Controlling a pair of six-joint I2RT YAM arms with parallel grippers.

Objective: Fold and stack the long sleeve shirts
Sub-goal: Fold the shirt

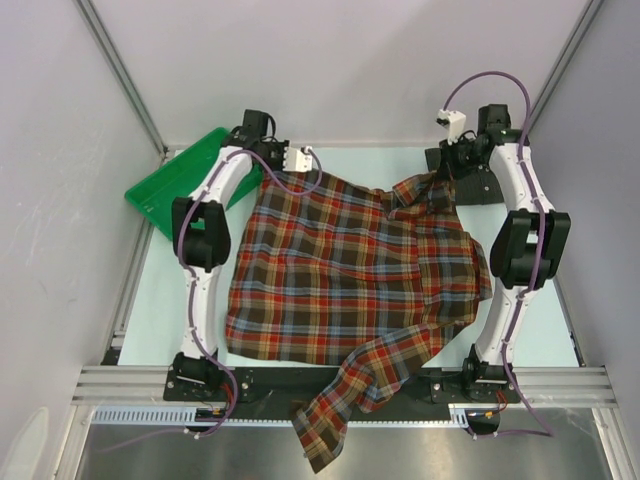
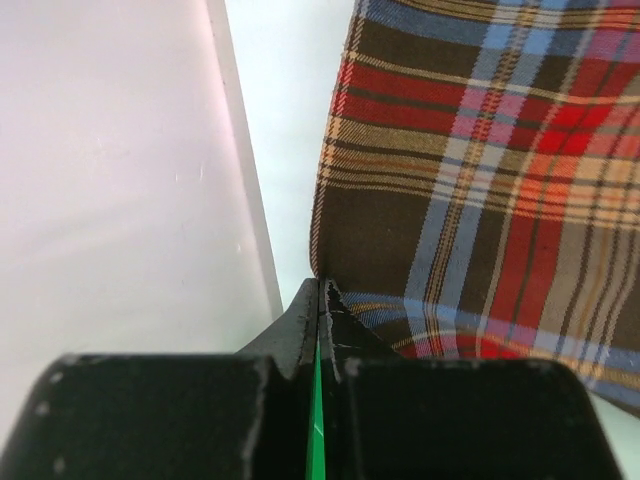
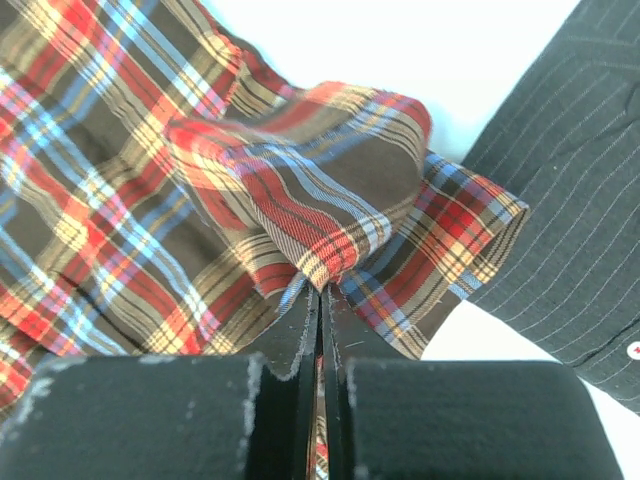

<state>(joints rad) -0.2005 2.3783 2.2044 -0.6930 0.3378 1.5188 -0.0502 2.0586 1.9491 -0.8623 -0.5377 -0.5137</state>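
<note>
The plaid long sleeve shirt lies spread over the table, one sleeve hanging off the near edge. My left gripper is at its far left corner; in the left wrist view the jaws are shut with the shirt's edge meeting the tips. My right gripper is at the far right; in its wrist view it is shut on a bunched fold of plaid. The charcoal shirt lies under that gripper, pinstriped in the right wrist view.
A green plastic tray leans at the far left corner, beside the left arm. Grey walls and metal frame posts enclose the table on three sides. A black rail runs along the near edge between the arm bases.
</note>
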